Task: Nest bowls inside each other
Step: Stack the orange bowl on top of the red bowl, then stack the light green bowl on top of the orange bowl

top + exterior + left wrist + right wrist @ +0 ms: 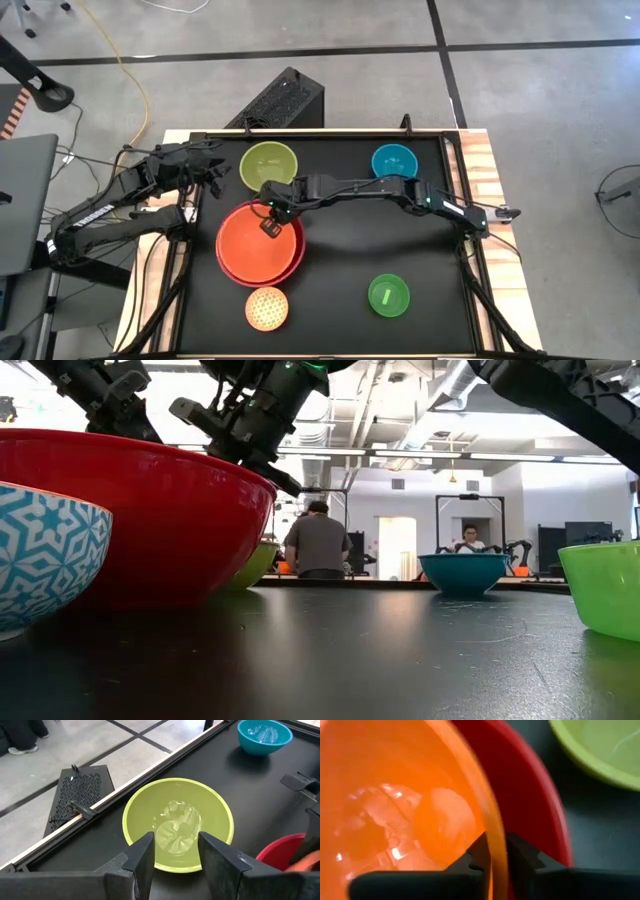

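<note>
The orange bowl (255, 242) sits inside the red bowl (228, 272) at the table's left middle. My right gripper (270, 216) reaches over from the right and is shut on the orange bowl's rim. The lime-green bowl (268, 165) stands at the far left, and my left gripper (175, 865) hovers open just short of it, touching nothing. Standing alone on their bases are the blue bowl (394, 161) at the far right, the bright green bowl (388, 296) at the near right and the dotted yellow bowl (267, 308) at the near left. My right gripper has the orange bowl's rim (496, 845) between its two fingers, on the bowl's far right side. One finger (476, 854) is inside the bowl and the other (522, 856) is outside, against the red bowl's inner wall. The fingers slant down from the right. The orange bowl rests nested in the red one.
The black mat is framed by a raised rail (452, 150). A dark perforated box (280, 100) stands on the floor beyond the far edge. People (318, 545) are in the room behind the table. Bare mat lies between the bowls at the middle.
</note>
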